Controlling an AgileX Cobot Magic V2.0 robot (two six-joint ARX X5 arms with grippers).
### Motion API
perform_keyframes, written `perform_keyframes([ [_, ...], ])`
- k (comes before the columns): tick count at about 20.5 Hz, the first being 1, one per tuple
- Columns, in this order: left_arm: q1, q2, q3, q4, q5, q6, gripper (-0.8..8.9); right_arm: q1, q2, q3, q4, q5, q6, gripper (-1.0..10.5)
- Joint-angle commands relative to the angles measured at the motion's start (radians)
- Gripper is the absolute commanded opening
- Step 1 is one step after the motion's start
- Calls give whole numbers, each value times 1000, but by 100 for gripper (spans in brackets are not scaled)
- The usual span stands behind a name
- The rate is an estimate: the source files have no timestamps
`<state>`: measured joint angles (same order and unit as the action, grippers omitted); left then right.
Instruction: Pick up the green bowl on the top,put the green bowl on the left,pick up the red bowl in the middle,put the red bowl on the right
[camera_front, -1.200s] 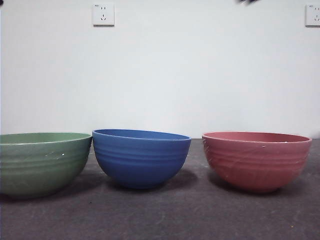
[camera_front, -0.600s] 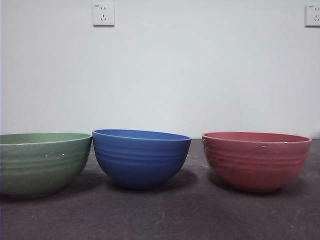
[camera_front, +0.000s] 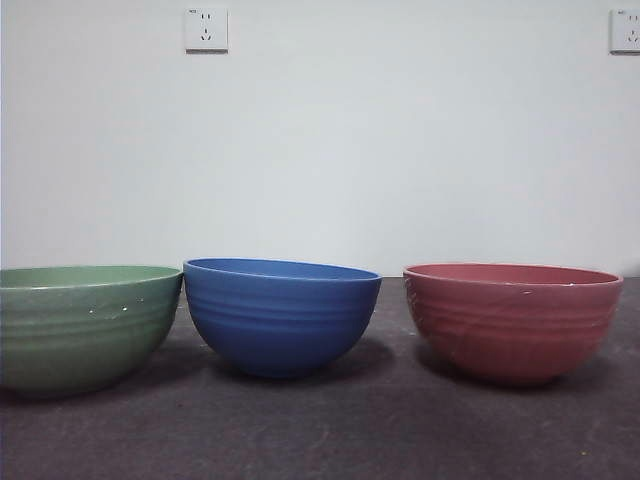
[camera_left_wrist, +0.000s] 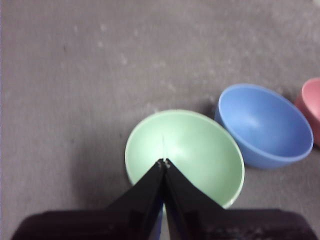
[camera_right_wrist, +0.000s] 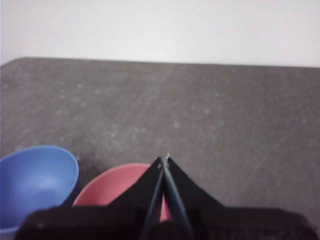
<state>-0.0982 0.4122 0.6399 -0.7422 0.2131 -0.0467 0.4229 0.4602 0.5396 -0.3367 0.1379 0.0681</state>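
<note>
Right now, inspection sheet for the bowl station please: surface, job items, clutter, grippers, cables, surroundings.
Surface: dark grey table, speckled.
Job items: green bowl at the left, red bowl at the right, both upright, the green one touching the blue bowl between them.
Clutter: nothing seen.
Grippers: left gripper above the green bowl, shut, empty; right gripper above the red bowl, shut, empty.
Cables: nothing seen.
Surroundings: white wall, two sockets.

A blue bowl (camera_front: 282, 316) is sitting upright on the dark grey desk (camera_front: 320, 430); two wall sockets (camera_front: 206, 29) are showing behind.
</note>
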Motion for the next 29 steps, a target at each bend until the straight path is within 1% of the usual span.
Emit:
perform_keyframes([
  [1,1,0,-7,-23,0,-10,-4,-3,-2,-7,-19,-1,11,2],
  [5,1,0,-7,-34,0,-10,-4,-3,-2,-7,-58,-1,11,2],
  [6,1,0,-5,-29,-13,22,-4,-3,-2,-7,-70,-1,11,2],
  [7,-1,-11,-5,-14,-56,83,-4,-3,-2,-7,-77,-1,11,2],
  [9,-1,-95,-6,3,-111,129,-4,-3,-2,-7,-90,-2,11,2],
  [11,0,-189,-33,128,-109,175,-4,-3,-2,-7,-98,0,11,2],
  [12,2,-235,-64,192,-109,203,-4,-3,-2,-7,-100,-1,11,2],
  [13,7,-277,-111,254,-109,212,-4,-3,-2,-7,-101,-1,11,2],
  [17,47,-385,-350,363,-108,198,-4,-3,-2,-7,-107,-1,11,2],
  [20,66,-410,-464,437,-109,149,-4,-3,-2,-7,-110,-1,11,2],
  [23,80,-410,-545,512,-108,104,-4,-3,-2,-7,-114,-1,11,2],
  [25,83,-410,-583,542,-109,90,-4,-3,-2,-7,-114,-2,11,2],
  [29,85,-410,-628,554,-111,72,-4,-3,-2,-7,-114,-1,11,2],
])
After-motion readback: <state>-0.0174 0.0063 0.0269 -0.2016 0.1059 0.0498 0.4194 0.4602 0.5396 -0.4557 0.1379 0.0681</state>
